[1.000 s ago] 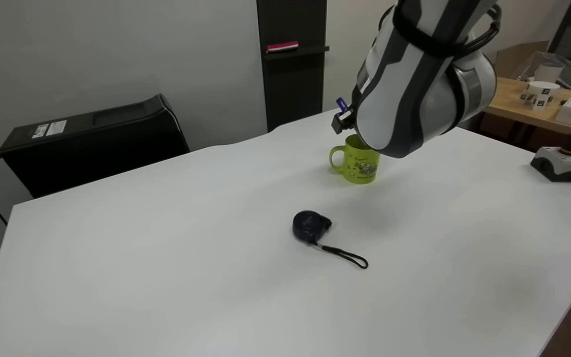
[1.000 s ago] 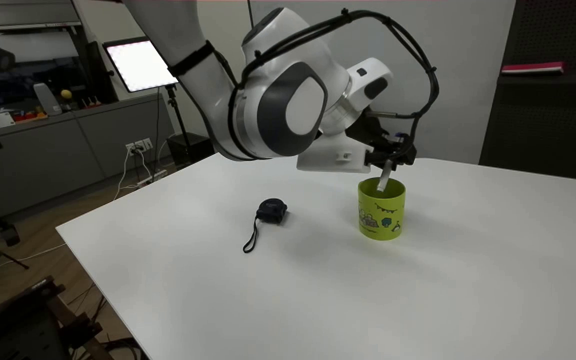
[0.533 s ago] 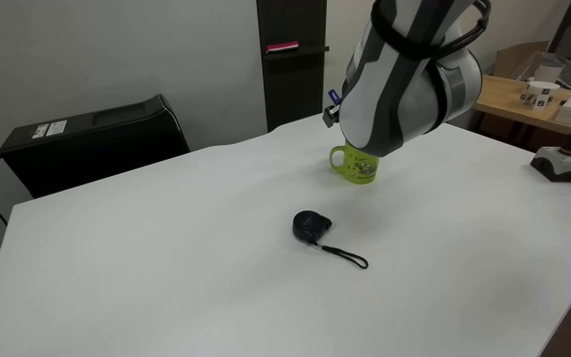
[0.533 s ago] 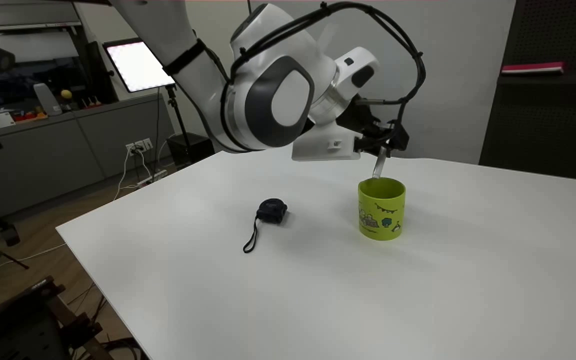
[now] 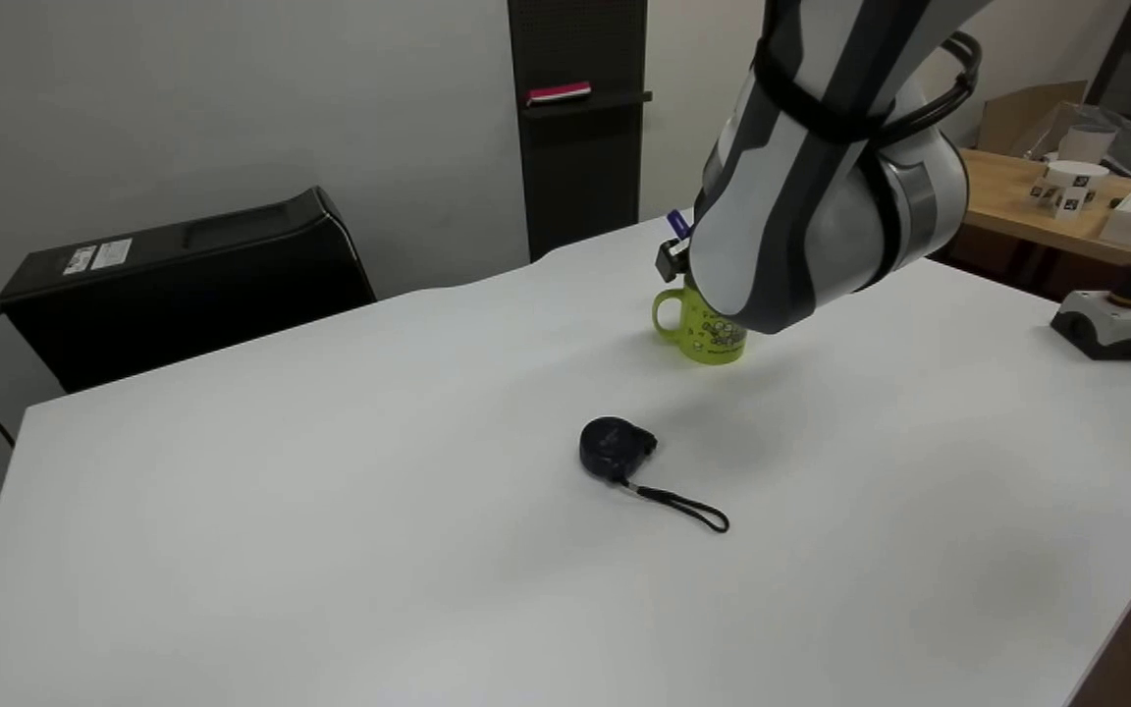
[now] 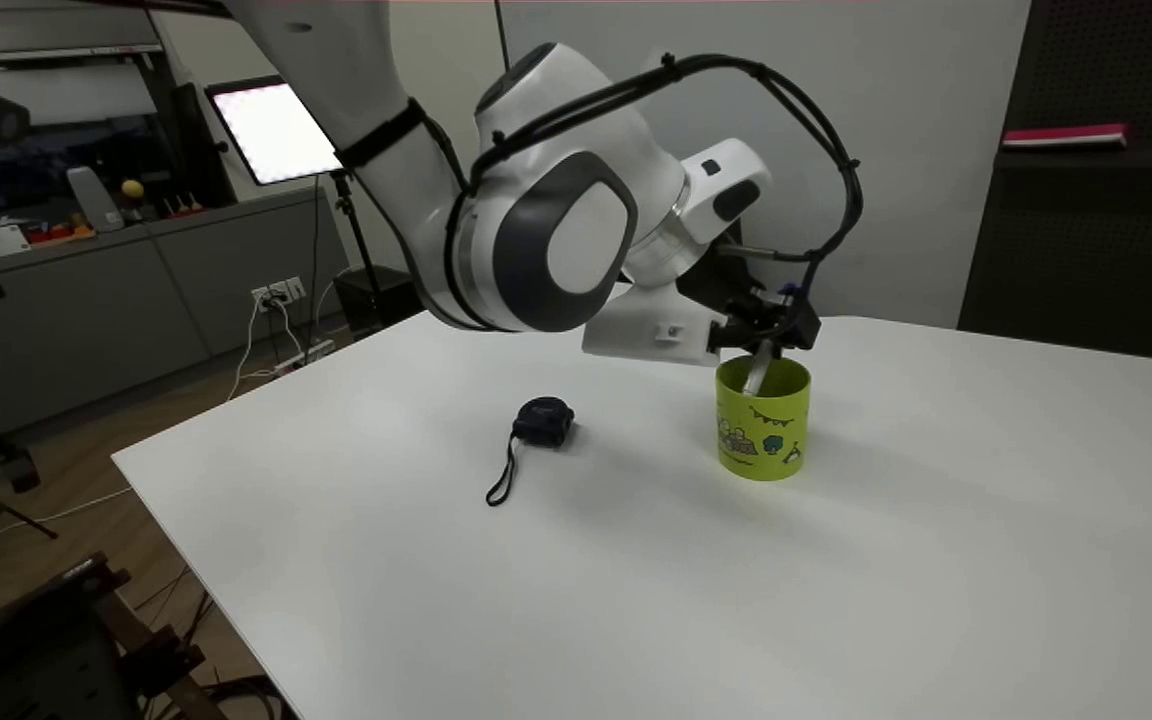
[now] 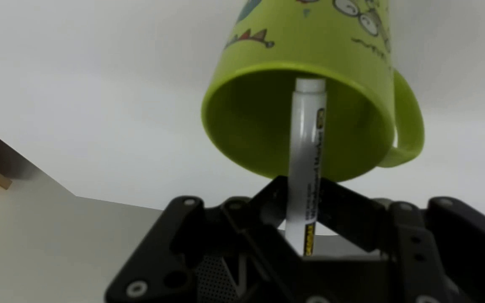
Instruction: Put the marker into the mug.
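The yellow-green mug [image 6: 764,440] stands upright on the table; its side handle shows in an exterior view [image 5: 667,312] and in the wrist view [image 7: 409,122]. My gripper [image 7: 303,200] is shut on the white marker [image 7: 307,143], which it holds slightly tilted, white end down. In an exterior view, the gripper [image 6: 768,335] is just above the mug's rim, and the marker's lower end [image 6: 758,370] shows inside the opening. The marker's dark blue cap end [image 5: 677,224] sticks up past the gripper. The arm hides part of the mug's top in that view.
A black tape measure [image 5: 613,448] with a cord loop lies on the white table [image 5: 330,511]; it also shows in an exterior view [image 6: 543,421]. A grey box with a dark knob [image 5: 1115,322] stands at the table's edge. A black case [image 5: 192,285] stands behind the table.
My gripper first rose, lifting the marker's lower end to the mug's rim, then came down again, so that end is now lower inside the opening. The mug and tape measure have not moved.
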You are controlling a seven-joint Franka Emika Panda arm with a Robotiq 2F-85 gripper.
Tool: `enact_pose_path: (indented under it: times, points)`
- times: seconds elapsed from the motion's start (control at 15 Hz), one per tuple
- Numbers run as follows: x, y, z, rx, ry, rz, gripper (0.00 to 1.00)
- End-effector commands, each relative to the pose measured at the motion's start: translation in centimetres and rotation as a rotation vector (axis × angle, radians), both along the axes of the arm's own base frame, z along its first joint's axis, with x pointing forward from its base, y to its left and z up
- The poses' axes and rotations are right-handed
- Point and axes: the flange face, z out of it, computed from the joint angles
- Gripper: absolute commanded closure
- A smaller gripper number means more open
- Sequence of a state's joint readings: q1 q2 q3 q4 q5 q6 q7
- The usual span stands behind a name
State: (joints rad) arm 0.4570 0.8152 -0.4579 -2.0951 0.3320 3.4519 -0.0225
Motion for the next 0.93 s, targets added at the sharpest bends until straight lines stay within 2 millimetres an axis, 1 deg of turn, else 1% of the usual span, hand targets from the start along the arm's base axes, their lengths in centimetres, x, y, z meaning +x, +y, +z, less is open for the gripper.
enact_pose_path:
  times: [0.0,0.2,0.27,0.33,0.4,0.47,0.6,0.67,0.8,0.87]
  points:
    - [0.16,-0.69,-0.19,0.0,-0.004,-0.002,0.95]
    - [0.02,-0.98,-0.46,-0.005,0.0,-0.007,0.95]
    - [0.01,-1.0,-0.46,-0.005,0.0,-0.009,0.67]
    - [-0.02,-1.02,-0.45,-0.007,0.001,-0.008,0.53]
    - [0.18,-0.96,-0.27,-0.008,0.0,-0.008,0.48]
    - [0.2,-1.0,-0.22,-0.009,0.0,-0.007,0.41]
    - [-0.27,-1.18,-0.52,-0.006,0.015,-0.003,0.29]
    - [-0.31,-1.2,-0.51,-0.003,0.028,0.002,0.21]
    - [-0.09,-1.44,-0.18,-0.006,0.091,0.007,0.07]
    - [0.14,-1.58,0.25,0.0,0.122,0.01,0.02]
